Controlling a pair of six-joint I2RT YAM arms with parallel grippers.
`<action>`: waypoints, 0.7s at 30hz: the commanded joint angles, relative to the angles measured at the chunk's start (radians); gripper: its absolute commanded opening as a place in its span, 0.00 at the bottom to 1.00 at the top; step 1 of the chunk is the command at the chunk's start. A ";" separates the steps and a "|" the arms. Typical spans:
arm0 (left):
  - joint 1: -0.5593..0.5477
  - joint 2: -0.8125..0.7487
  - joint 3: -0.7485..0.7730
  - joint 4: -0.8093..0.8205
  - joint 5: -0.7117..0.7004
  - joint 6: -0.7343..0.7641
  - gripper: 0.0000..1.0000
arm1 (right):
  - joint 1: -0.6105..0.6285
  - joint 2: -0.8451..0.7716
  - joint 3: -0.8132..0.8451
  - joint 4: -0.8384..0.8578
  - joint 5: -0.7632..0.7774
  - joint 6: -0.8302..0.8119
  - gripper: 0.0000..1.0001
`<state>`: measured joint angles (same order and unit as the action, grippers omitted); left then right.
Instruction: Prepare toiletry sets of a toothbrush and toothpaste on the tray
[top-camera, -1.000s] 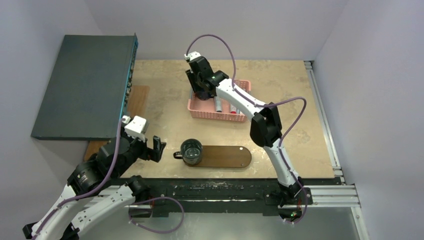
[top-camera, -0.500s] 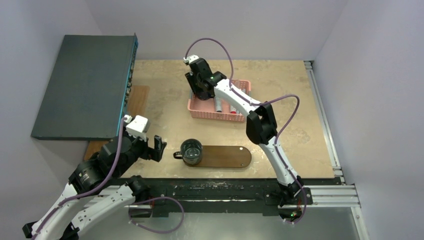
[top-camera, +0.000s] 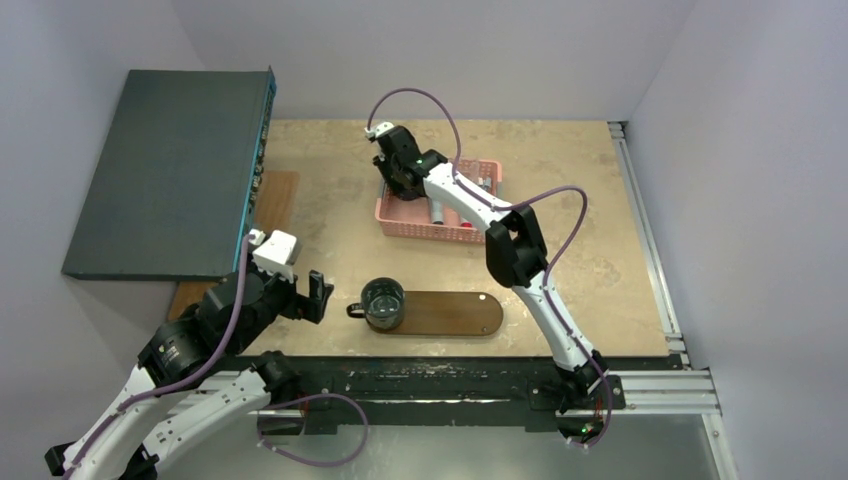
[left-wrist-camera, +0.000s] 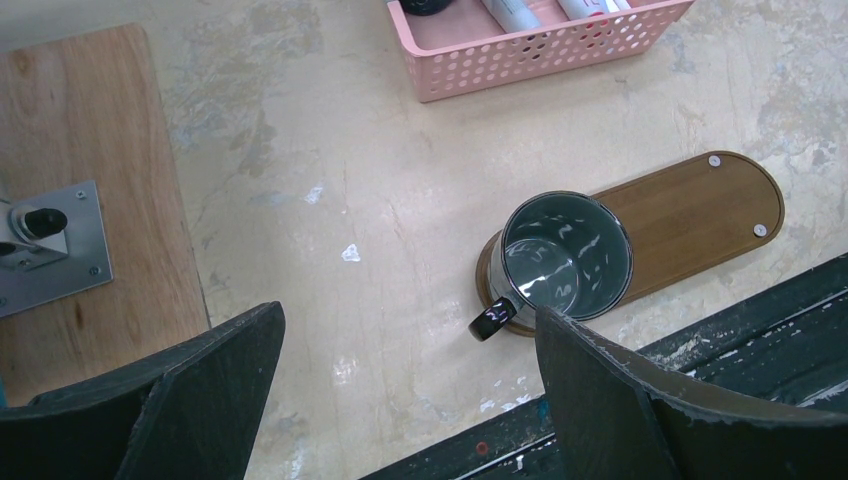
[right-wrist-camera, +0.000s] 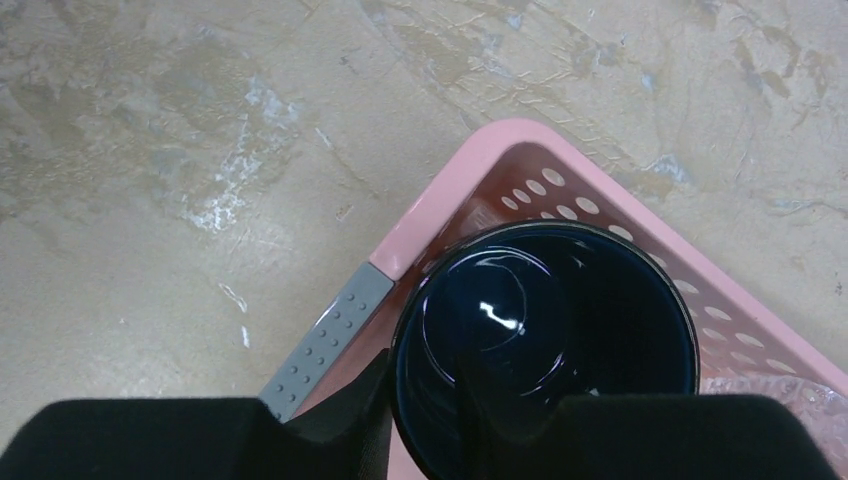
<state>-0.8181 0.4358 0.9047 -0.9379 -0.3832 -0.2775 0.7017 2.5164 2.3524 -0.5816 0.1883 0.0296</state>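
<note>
Mottled beige surface (top-camera: 330, 200), pale walls. Tray (top-camera: 455, 313) is laid near the front edge: dark brown, oval, bare but for an empty tray mug (left-wrist-camera: 565, 255) on its left end. No brush or paste is set on it yet. Pink basket (top-camera: 480, 234) is seen further back. White and grey paste tubes (left-wrist-camera: 510, 10) lie inside; brushes cannot be made out. Right tool (right-wrist-camera: 472, 400) is poised over a dark basket mug (right-wrist-camera: 545, 330) in the basket's far-left corner, fingers a little apart at the rim. Whether the mug wall is clamped cannot be told. Left tool (left-wrist-camera: 407, 320) is held wide apart, touching nothing, left of the tray. Step judged: basket mug to be lifted out before the tubes are reached. A firm pinch on the rim and a straight lift past the basket wall are called for.
</note>
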 joint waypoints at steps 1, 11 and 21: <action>0.005 0.006 -0.003 0.020 -0.019 -0.011 0.96 | -0.005 -0.009 0.047 -0.004 -0.001 -0.025 0.25; 0.006 0.006 -0.003 0.017 -0.022 -0.011 0.96 | -0.005 -0.033 0.037 0.008 0.010 -0.079 0.00; 0.005 0.000 -0.002 0.014 -0.031 -0.012 0.96 | -0.003 -0.207 -0.092 0.147 0.027 -0.086 0.00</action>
<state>-0.8181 0.4362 0.9047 -0.9379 -0.3965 -0.2775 0.7010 2.4569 2.2684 -0.5442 0.1902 -0.0277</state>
